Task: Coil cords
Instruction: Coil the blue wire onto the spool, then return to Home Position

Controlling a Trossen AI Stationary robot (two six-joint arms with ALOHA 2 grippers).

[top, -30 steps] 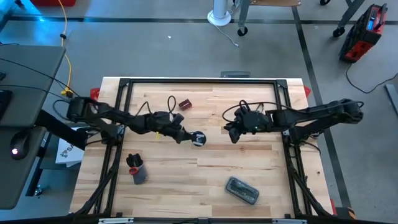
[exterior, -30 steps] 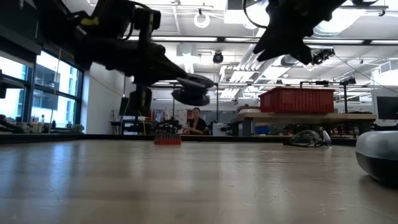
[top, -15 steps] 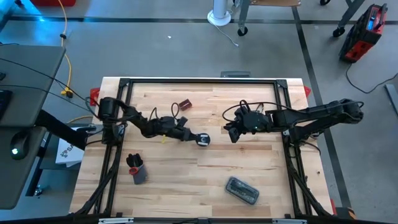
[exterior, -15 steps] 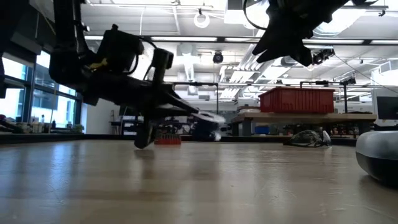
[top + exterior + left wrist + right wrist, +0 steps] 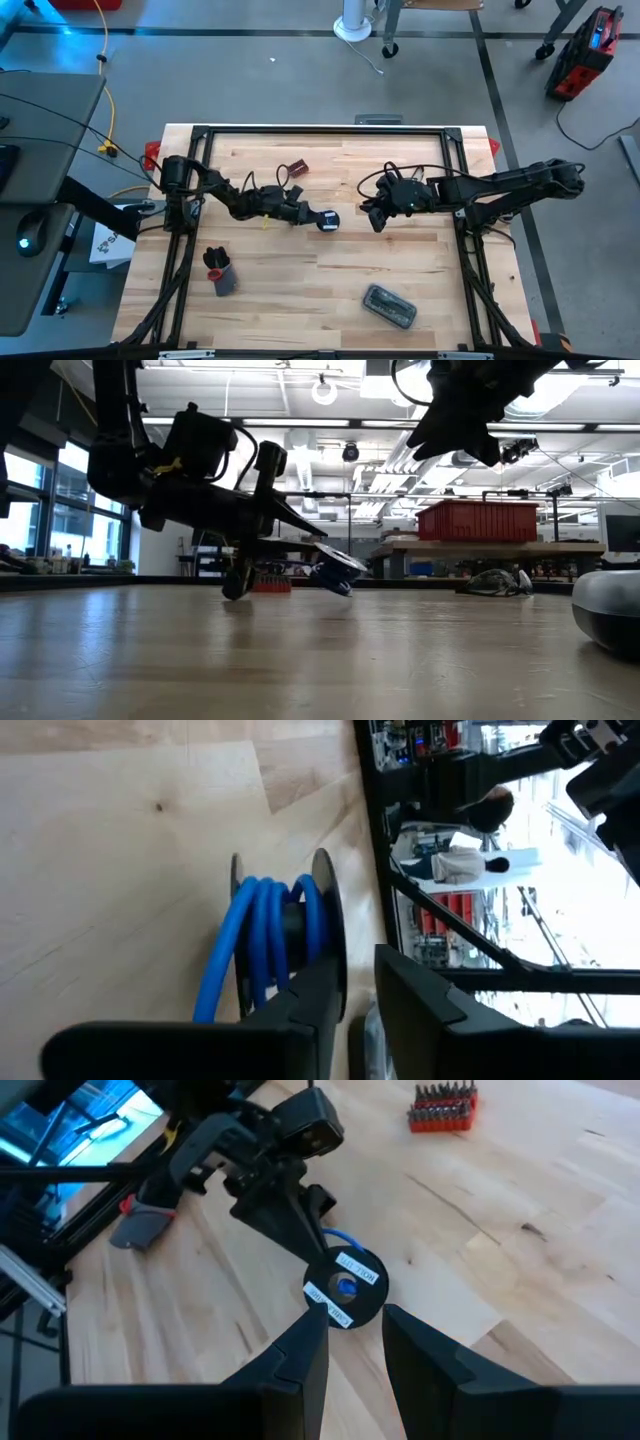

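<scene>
The black reel [image 5: 328, 221] with the blue cord [image 5: 255, 920] wound on it sits mid-table. It is tilted [image 5: 337, 570], its far rim down by the wood, its white-and-blue label [image 5: 347, 1286] facing up. My left gripper [image 5: 312, 218] reaches it low and nearly level from the table's left, fingers a little apart around the reel's upper flange. My right gripper [image 5: 372, 218] hangs high to the right of the reel, open, with nothing between its fingers [image 5: 355, 1330]. My left gripper has the reel's upper flange [image 5: 330, 935] between its fingers, one finger [image 5: 300, 1020] under the flange in the cord groove and one above, coming level from the table's left. A gap shows between flange and upper finger. The reel's near side is raised, its far rim low.
A reddish bit holder [image 5: 298, 167] lies toward the far edge. A black-and-grey tool [image 5: 218, 272] sits near the left rail, and a grey case [image 5: 390, 305] near the front right. Black frame rails [image 5: 190, 200] run along the table's sides. A person sits far behind the table.
My left gripper has come down from well above the table to just over the wood, rolling at the wrist and shifting slightly toward the right edge. The reel went down with it and now sits tilted, far rim low.
</scene>
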